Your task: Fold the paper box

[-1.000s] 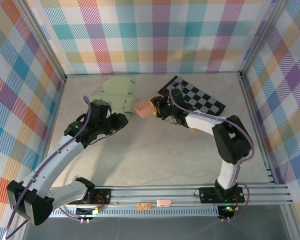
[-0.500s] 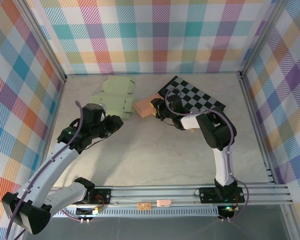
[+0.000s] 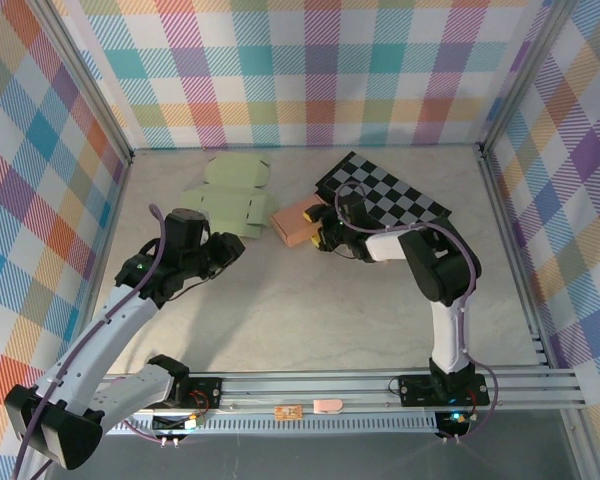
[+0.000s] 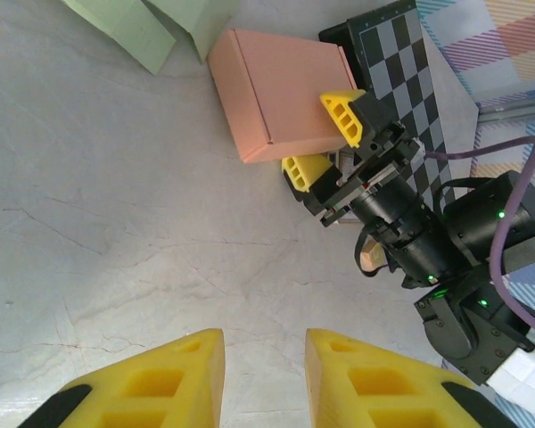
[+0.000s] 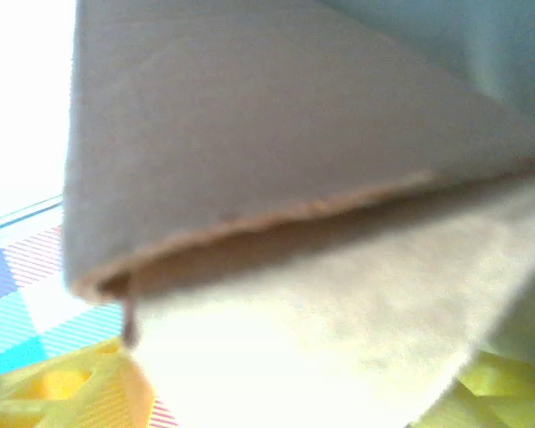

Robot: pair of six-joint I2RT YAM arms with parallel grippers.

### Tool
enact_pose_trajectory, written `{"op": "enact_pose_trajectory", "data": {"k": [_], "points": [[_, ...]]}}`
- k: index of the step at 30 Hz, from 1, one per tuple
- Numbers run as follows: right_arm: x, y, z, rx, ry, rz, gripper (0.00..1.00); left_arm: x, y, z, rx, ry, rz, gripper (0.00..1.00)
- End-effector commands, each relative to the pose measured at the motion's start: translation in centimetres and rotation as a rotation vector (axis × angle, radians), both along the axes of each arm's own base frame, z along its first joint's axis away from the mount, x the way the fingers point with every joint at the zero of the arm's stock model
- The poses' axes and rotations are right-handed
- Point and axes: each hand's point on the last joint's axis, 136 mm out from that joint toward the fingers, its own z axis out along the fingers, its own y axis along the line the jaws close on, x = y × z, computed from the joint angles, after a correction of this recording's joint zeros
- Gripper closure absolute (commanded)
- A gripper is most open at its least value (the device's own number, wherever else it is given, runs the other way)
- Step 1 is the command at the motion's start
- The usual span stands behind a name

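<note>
**Pink box down on the counter, right jaws astride its corner**

The paper box (image 3: 295, 224), pink and already closed into a block, rests on the counter (image 3: 310, 320) just toward 12 o'clock from the middle. The right arm (image 3: 390, 243) reaches it from 3 o'clock. Its jaws stand apart, one over the top face and one beside the side wall, with the corner between them and no evident pinch, so the box probably sits on its own base.

The left arm (image 3: 100, 335) hangs at the box's 8 o'clock, well apart from it. Its jaws are narrowly apart and empty, likely parked clear of the work.

The left wrist view shows that straddle plainly, while the top view merges jaws and box. The right wrist view gives a blurred board edge up close.

A flat green blank (image 3: 225, 195) lies at the box's 10 o'clock and a checkerboard (image 3: 390, 195) at its 2 o'clock.
</note>
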Motion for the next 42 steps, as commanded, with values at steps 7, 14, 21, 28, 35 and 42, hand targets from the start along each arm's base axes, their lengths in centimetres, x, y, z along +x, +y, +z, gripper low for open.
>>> {"op": "enact_pose_trajectory", "data": {"k": [7,14,21,28,35,42], "points": [[-3.8,-2.8,4.9,-0.134,0.209,-0.047,0.29,0.5,0.5,-0.5,-0.01,0.033,0.026,0.67],[-5.9,-7.0,14.2,-0.369,-0.061,0.056,0.3,2.5,3.0,-1.6,-0.111,0.178,0.104,0.59],[-10.7,-5.7,16.3,-0.268,-0.336,0.339,0.3,8.2,6.6,-4.9,-0.327,0.076,0.364,0.55],[-12.6,-5.8,18.4,-0.215,-0.442,0.431,0.3,15.5,9.2,-9.9,-0.429,-0.075,0.504,0.52],[-13.2,-6.9,19.1,-0.208,-0.443,0.446,0.3,18.5,11.4,-14.6,-0.507,-0.125,0.598,0.53],[-13.4,-8.8,18.7,-0.203,-0.42,0.396,0.29,19.1,11.4,-17.3,-0.486,-0.101,0.585,0.56]]}}
